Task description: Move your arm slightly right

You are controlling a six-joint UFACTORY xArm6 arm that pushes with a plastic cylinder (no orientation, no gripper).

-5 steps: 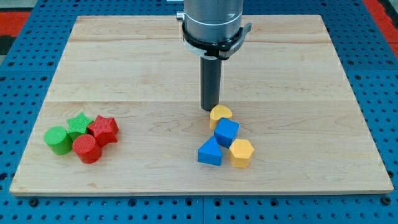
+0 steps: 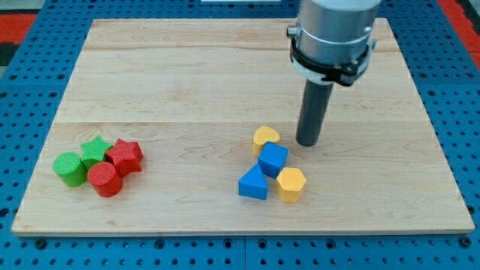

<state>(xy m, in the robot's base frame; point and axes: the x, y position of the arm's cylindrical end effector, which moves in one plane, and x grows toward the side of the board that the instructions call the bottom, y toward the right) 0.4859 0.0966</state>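
My tip (image 2: 307,142) rests on the wooden board (image 2: 187,75), just to the right of a yellow rounded block (image 2: 265,138) and a little apart from it. Below that block sit a blue cube (image 2: 273,159), a blue triangular block (image 2: 253,184) and a yellow hexagonal block (image 2: 291,184), packed close together. At the view's left a second cluster holds a green star (image 2: 95,149), a red star (image 2: 124,155), a green cylinder (image 2: 70,168) and a red cylinder (image 2: 104,179).
The board lies on a blue perforated table (image 2: 30,90). The arm's grey housing (image 2: 332,34) hangs over the board's upper right part.
My tip has moved to the view's right, from just above the yellow rounded block to its right side. The blocks have not moved.
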